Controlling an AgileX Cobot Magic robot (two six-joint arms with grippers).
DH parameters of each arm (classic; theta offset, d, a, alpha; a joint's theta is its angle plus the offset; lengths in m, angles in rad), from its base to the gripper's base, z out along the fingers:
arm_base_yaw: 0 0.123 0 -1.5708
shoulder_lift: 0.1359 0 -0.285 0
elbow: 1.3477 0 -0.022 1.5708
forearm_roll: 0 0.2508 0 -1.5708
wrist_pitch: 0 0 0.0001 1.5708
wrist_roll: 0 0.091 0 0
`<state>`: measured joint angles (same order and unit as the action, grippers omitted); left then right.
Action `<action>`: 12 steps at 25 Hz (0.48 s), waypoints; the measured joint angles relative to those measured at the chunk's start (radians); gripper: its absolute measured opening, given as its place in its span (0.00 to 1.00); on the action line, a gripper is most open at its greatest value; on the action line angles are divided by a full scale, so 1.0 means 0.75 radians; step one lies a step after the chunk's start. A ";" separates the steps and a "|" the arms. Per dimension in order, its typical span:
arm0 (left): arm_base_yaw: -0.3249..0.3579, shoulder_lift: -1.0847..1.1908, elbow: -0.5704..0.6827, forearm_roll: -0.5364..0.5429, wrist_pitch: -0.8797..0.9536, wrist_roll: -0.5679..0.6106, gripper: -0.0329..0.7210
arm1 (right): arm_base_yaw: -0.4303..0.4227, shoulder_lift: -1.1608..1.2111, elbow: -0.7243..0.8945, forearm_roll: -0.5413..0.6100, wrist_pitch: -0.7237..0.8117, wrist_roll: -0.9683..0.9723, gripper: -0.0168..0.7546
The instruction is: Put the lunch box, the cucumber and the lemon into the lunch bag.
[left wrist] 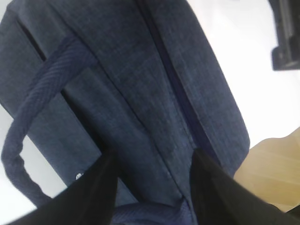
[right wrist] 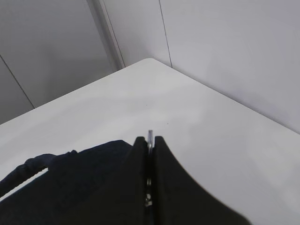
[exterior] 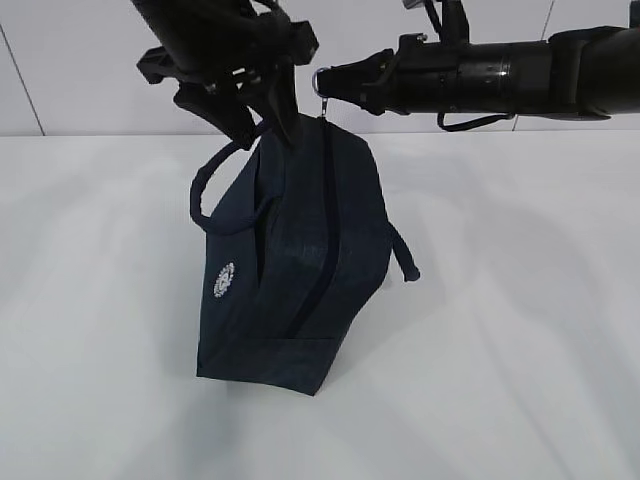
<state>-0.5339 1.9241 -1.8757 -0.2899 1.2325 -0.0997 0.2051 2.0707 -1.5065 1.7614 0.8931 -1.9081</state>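
Observation:
The navy lunch bag point(exterior: 300, 250) stands tipped up on one end on the white table point(exterior: 520, 350), its other end raised. My left gripper point(exterior: 265, 115) is part open at the fabric of that raised end; in the left wrist view its fingers point(left wrist: 107, 187) are apart over the lunch bag point(left wrist: 140, 84). My right gripper point(exterior: 330, 85) is shut on the silver ring pull point(exterior: 322, 82) of the zipper point(exterior: 325, 200), and the ring pull point(right wrist: 150, 135) pokes out between its tips. The zipper line looks closed along its visible length. The lunch box, cucumber and lemon are out of view.
One loop handle point(exterior: 215, 190) hangs on the bag's left side, the other point(exterior: 405, 255) droops behind on the right. A round white logo point(exterior: 223, 280) faces me. White wall panels stand behind the table. The table's corner point(right wrist: 150, 60) shows beyond the right gripper.

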 joint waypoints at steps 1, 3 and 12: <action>0.000 0.006 0.000 -0.001 0.000 -0.003 0.53 | 0.000 0.000 0.000 0.000 0.000 0.000 0.03; 0.000 0.023 0.000 -0.003 -0.005 -0.003 0.53 | 0.000 0.000 0.000 0.000 0.000 0.000 0.03; 0.000 0.110 -0.003 -0.024 -0.065 -0.005 0.52 | 0.000 0.000 0.000 0.000 0.005 0.006 0.03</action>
<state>-0.5339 2.0068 -1.8779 -0.3078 1.1838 -0.1031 0.2051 2.0707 -1.5065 1.7614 0.8967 -1.9035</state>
